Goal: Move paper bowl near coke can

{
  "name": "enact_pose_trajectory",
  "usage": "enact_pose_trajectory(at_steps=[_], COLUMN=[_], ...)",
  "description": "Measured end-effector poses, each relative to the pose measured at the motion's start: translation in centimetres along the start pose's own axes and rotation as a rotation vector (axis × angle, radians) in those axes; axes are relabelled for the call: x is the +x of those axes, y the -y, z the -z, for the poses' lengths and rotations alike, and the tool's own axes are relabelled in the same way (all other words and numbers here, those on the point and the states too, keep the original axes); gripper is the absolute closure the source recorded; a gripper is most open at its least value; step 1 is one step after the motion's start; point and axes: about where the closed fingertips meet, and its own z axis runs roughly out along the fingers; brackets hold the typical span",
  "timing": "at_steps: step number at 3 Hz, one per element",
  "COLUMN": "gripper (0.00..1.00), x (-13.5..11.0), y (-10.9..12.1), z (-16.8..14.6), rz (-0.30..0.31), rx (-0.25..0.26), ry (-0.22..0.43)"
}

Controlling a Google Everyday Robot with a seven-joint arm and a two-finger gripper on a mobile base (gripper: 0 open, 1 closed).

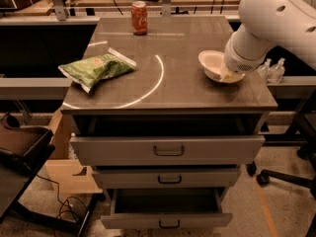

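Note:
The paper bowl (pixel 211 64) is an off-white shallow bowl at the right side of the cabinet top (pixel 168 90). It is tilted, with its right part hidden behind my arm. My gripper (pixel 228 74) reaches down into the bowl's right side; the white wrist covers most of it. The coke can (pixel 139 18) stands upright at the far edge of the top, left of centre, well apart from the bowl.
A green chip bag (pixel 96 68) lies at the left of the top. A bright arc reflection crosses the middle. Drawers below stand partly open (pixel 168 149). Two small bottles (pixel 272 69) sit to the right behind the arm.

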Motion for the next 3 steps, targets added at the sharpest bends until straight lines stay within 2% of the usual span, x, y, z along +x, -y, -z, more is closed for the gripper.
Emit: enact_pose_trajectory(at_steps=[1,2,3], gripper=[1.00,1.00,1.00], x=[0.8,0.1,-1.8], y=[3.9,9.0,13.3], z=[0.4,1.0,1.5], rz=[0.049,0.109,0.153], rx=[0.065,0.156,0.230], ry=[-0.070,-0.116,-0.117])
